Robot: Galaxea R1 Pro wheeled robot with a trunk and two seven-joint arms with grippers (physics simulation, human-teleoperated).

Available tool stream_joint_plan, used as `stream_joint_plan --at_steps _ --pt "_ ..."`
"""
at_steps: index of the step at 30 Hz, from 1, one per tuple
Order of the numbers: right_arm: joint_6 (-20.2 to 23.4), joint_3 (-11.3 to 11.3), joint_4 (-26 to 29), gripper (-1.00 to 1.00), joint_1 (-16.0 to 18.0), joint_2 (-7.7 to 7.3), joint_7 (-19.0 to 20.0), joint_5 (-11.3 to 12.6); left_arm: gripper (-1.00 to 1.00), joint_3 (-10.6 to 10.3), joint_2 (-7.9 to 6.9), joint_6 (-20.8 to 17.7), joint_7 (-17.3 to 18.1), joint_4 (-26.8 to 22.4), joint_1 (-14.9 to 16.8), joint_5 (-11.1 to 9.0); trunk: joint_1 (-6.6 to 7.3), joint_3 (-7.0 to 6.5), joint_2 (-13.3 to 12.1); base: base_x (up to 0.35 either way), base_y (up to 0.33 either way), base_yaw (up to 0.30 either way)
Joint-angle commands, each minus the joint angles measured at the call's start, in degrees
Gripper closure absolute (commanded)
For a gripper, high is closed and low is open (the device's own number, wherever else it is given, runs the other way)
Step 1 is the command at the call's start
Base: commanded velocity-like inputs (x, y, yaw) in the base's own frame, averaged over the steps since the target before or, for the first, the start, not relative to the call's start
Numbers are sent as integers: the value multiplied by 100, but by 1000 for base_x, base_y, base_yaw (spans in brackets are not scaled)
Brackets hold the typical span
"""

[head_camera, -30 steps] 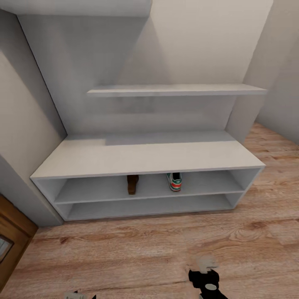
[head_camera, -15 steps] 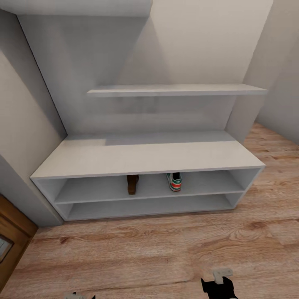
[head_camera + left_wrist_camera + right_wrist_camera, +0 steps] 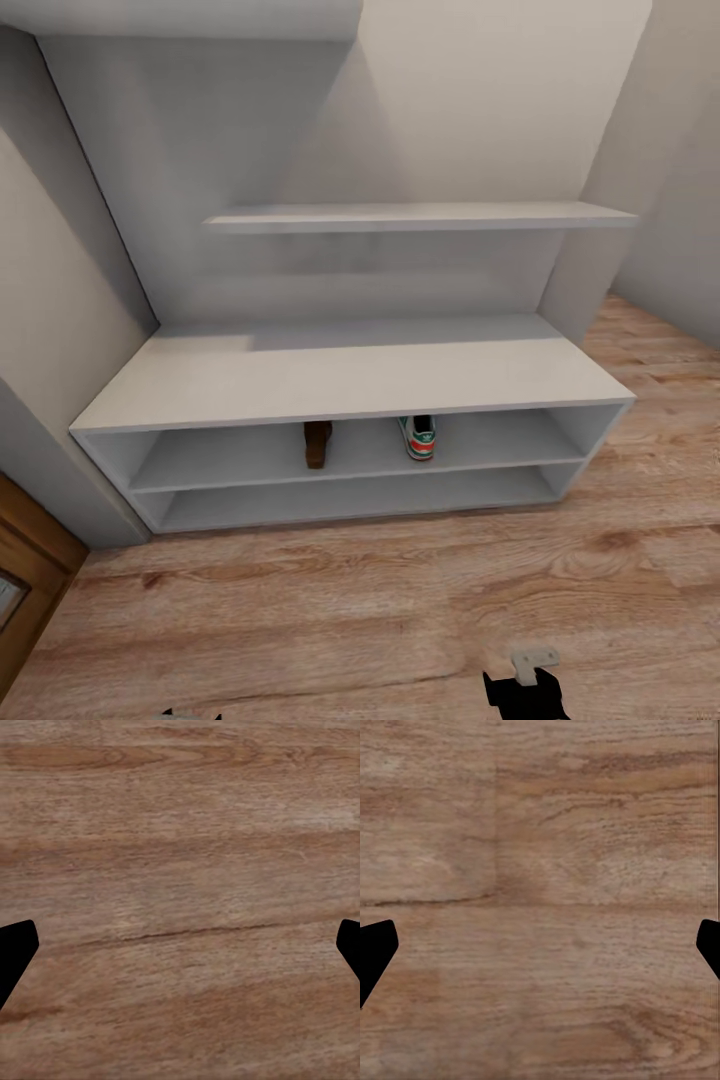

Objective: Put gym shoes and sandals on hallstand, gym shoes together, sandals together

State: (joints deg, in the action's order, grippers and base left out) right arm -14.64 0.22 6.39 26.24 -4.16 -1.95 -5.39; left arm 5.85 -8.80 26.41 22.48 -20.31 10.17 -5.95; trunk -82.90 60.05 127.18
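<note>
One sandal [image 3: 318, 444] and one gym shoe [image 3: 421, 437] sit apart on the hallstand [image 3: 340, 375]

right arm [image 3: 525, 688]: matt black housing with jagged outline, seen from the head camera
bracket [image 3: 533, 660]: small pale cream-grey plate atop the black housing, angular, with a short stem running down into it
left arm [image 3: 190, 715]: a sliver of black casing with a pale grey edge
left gripper [image 3: 180, 945]: two matt black fingertips, pointed wedges, plain, no markings or screws visible
right gripper [image 3: 540, 949]: two matching black wedge tips, flat and unmarked, edges crisp
cables: cannot tell
</note>
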Motion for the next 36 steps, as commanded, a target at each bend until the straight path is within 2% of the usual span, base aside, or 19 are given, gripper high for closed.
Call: stream_joint_plan --at_steps 1,27,36 --pt "-14 -4 -6 -100 4 0 -21 -55 -100 17 1 -5 45 22 3 -60 1 4 2 0 0 -152" --pt "-38 -36 -6 -100 0 -47 -42 -33 -100 35 9 4 -41 102 2 -57 1 4 2 0 0 -247" --pt "-59 -39 -6 -100 -19 -50 -42 -32 -100 43 10 4 -197 106 3 -58 1 4 2 0 0 -265"
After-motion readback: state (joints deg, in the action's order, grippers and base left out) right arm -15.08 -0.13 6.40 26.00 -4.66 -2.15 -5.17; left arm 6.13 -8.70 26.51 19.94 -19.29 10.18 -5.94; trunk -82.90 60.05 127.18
